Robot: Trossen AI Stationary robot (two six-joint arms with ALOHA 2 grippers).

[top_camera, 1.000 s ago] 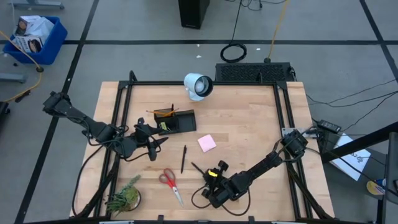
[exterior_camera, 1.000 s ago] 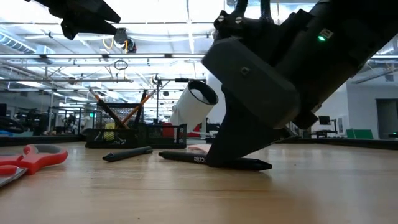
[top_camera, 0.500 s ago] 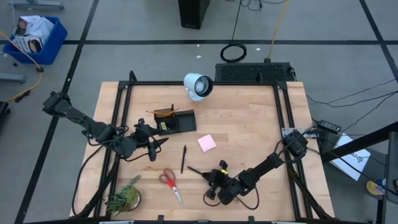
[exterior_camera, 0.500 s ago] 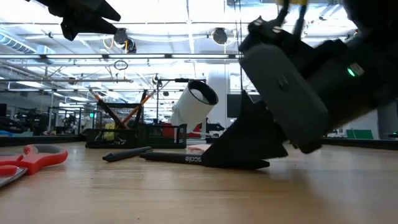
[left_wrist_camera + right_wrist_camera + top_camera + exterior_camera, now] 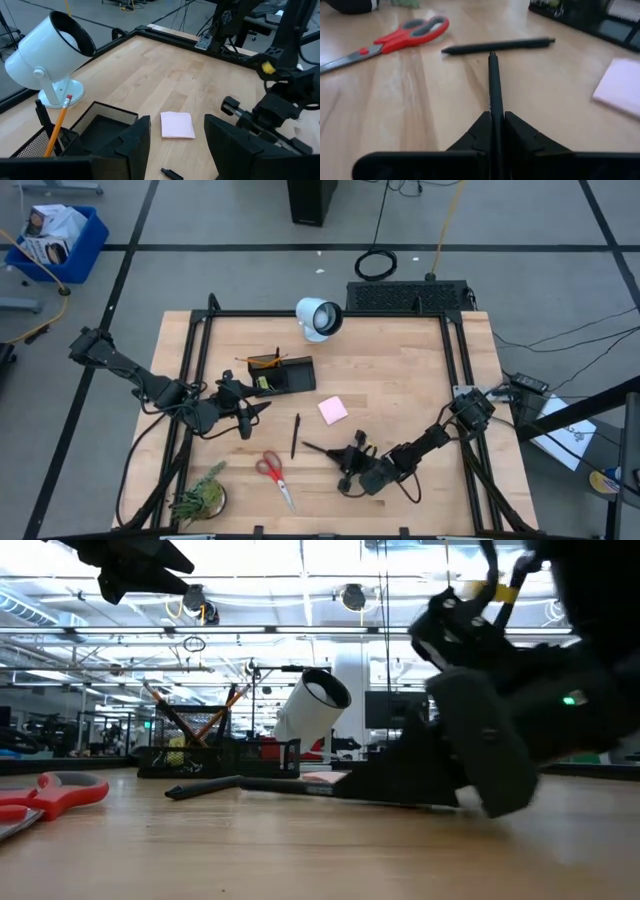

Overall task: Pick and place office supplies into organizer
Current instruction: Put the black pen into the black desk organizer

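My right gripper [image 5: 350, 459] is low over the table's near middle, shut on a slim black pen [image 5: 491, 80]. A second black pen [image 5: 497, 46] lies flat just beyond the held pen's free tip. Red-handled scissors [image 5: 272, 474] lie to its left and a pink sticky-note pad [image 5: 333, 410] lies farther back. The black organizer [image 5: 281, 375] stands at the far left with orange pencils [image 5: 59, 120] sticking up in it. My left gripper [image 5: 175, 150] hovers open, just to the near-left of the organizer. My right gripper pinches the pen's rear part [image 5: 493, 117] between its two fingers [image 5: 520, 132]. The pen lies along the fingers and sticks out well past their tips. The fingers come in at a shallow downward slant from the table's right. In the low view the pen [image 5: 290, 785] is about level and close to the wood.
A white cylindrical lamp [image 5: 318, 318] stands at the far edge behind the organizer. A green plant [image 5: 200, 498] sits at the near-left corner. A black frame rail [image 5: 455, 370] borders the table. Bare wood lies between the pad and the right rail.
My right gripper has tipped up to a shallower downward slant and risen a little. The pen has gone with it: it has turned to point toward the table's left and sits a little higher in the low view than before.
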